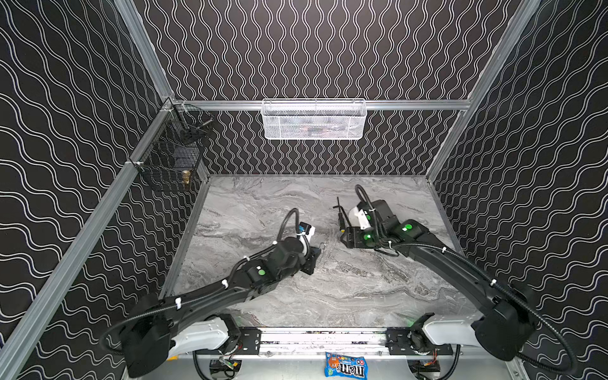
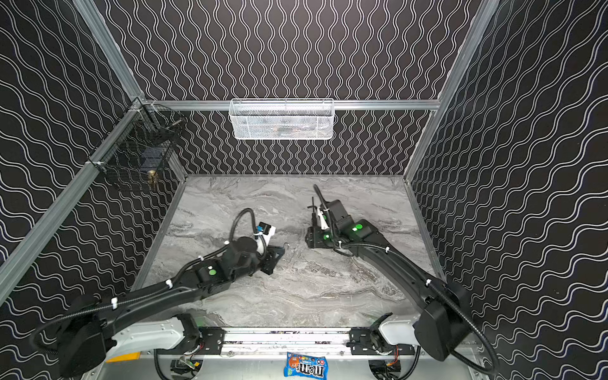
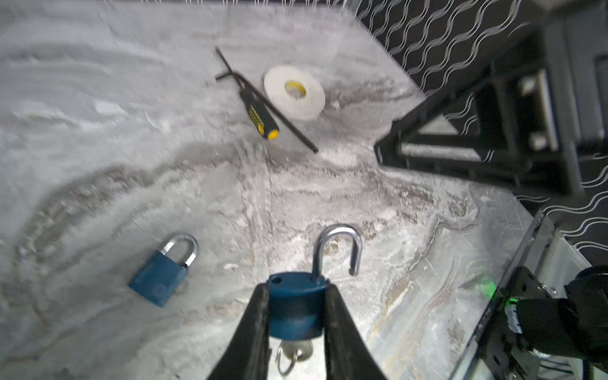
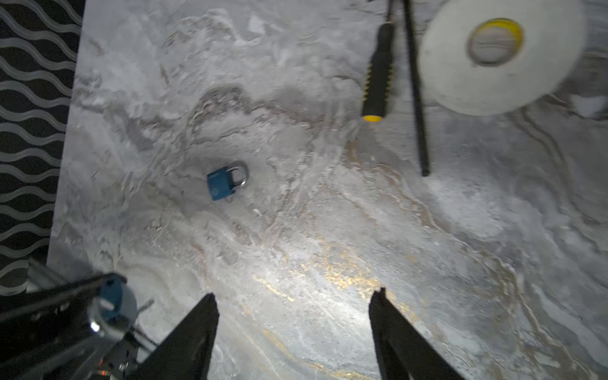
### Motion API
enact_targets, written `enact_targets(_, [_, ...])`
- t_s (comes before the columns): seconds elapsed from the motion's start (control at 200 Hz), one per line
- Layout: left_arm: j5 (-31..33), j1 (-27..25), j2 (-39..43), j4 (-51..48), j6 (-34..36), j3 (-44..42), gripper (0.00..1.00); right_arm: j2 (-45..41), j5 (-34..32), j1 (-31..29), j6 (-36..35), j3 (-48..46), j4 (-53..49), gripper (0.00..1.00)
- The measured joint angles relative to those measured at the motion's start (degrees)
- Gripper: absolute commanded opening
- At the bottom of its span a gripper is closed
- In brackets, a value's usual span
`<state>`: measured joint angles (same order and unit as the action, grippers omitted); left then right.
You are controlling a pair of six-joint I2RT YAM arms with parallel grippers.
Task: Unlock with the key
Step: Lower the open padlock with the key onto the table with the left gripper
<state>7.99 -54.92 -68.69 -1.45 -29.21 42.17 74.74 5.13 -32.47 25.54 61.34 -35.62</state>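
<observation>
Now | padlock (image 3: 294, 309) pinched between left fingers (image 3: 256, 329) | shackle (image 3: 317, 256) open | key (image 3: 297, 352) beneath

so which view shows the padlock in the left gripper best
Left wrist view: the held padlock sits close, clamped in the left gripper, shackle swung open, key hanging underneath. The right wrist view catches it small and blurred at the edge. In both top views the arm hides it; only a metal loop peeks out.

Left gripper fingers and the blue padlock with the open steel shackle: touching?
Touching. Left wrist view: both fingers press the sides of the open-shackled blue padlock.
</observation>
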Motion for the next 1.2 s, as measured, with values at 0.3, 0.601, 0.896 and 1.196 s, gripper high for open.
enact_targets(0.3, [2.1,-4.11,-19.89,-9.44,-9.57,11.3,0.0,-8.55,0.44,9.05,5.44,-14.67,7.5,0.77])
enact_targets(0.601, [1.05,-5.88,-33.51,-14.51,-5.79,19.91,0.0,-10.01,2.84,12.87,6.75,-19.96,10.95,0.77])
enact_targets(0.896, [1.03,-6.64,-40.26,-17.31,-2.19,24.74,0.02,-10.62,4.68,14.91,6.75,-22.64,12.04,0.77])
enact_targets(1.196, [4.37,-8.07,-42.73,-17.18,-0.61,26.8,0.21,-10.1,6.21,15.78,6.69,-23.28,13.31,0.77])
